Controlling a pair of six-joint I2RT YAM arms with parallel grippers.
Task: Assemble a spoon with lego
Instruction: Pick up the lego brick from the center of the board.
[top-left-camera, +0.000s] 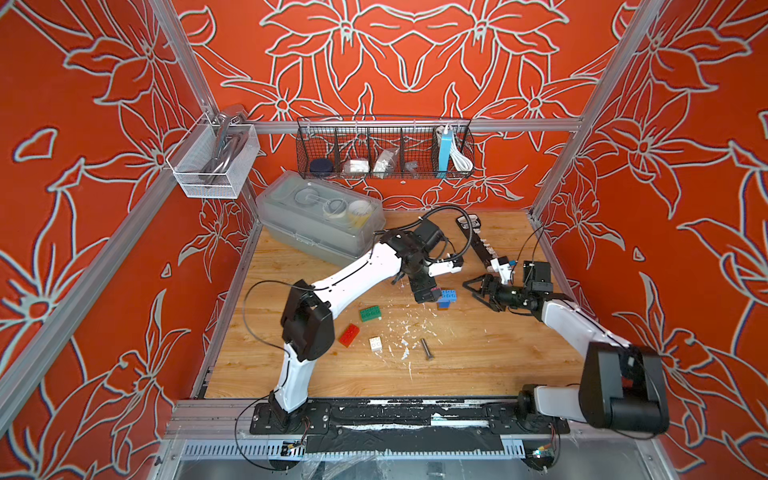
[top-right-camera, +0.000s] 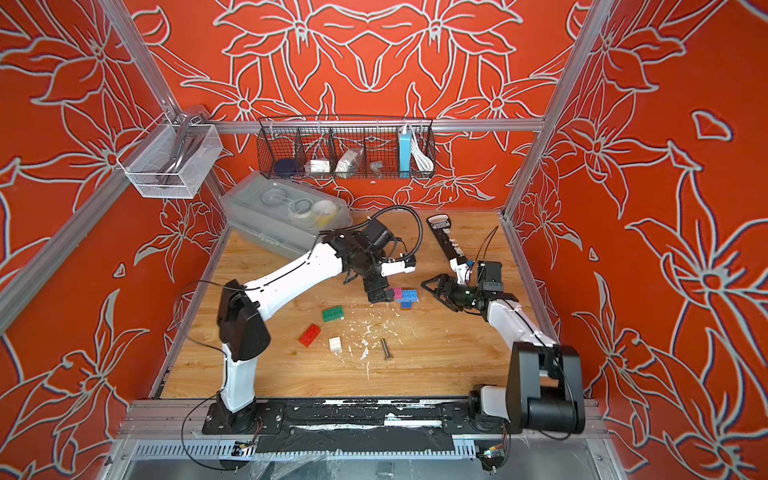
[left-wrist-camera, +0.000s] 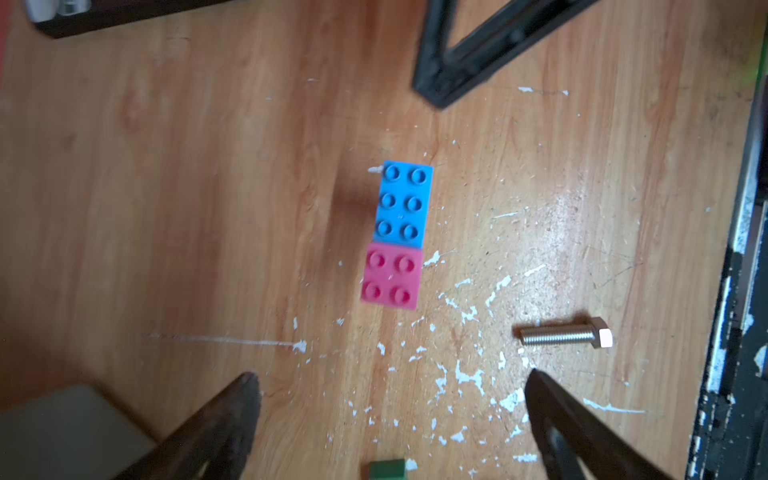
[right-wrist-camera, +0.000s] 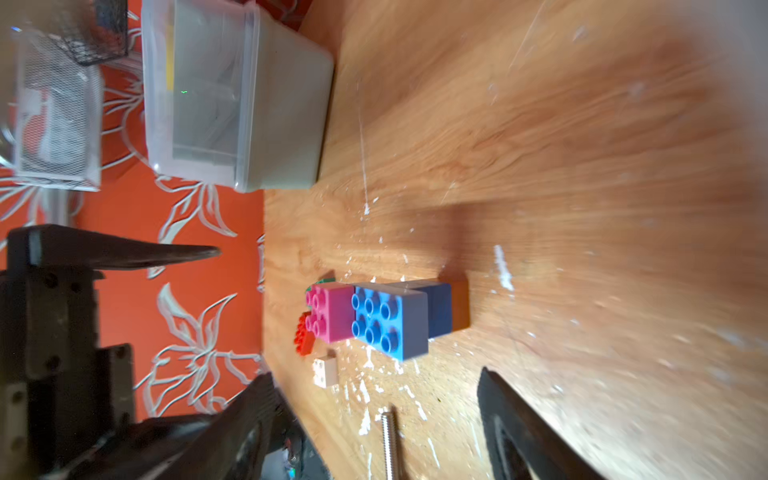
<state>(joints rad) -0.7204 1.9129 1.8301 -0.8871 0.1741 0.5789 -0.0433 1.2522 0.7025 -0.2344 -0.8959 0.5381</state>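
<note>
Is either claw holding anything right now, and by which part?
Nothing is held: the left gripper and right gripper both stand open, neither touching the pink-and-blue brick build.

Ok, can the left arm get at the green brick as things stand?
Probably yes: the green brick lies alone on the table, close by the left fingers, which are open and empty; nothing covers it.

Glossy plastic lego (left-wrist-camera: 403, 203); scuffed wood table (left-wrist-camera: 166, 208); metal bolt (left-wrist-camera: 561, 336).

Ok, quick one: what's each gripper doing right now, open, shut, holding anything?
Left gripper: open, jaws wide apart, holding nothing.
Right gripper: open, jaws apart, holding nothing.
</note>
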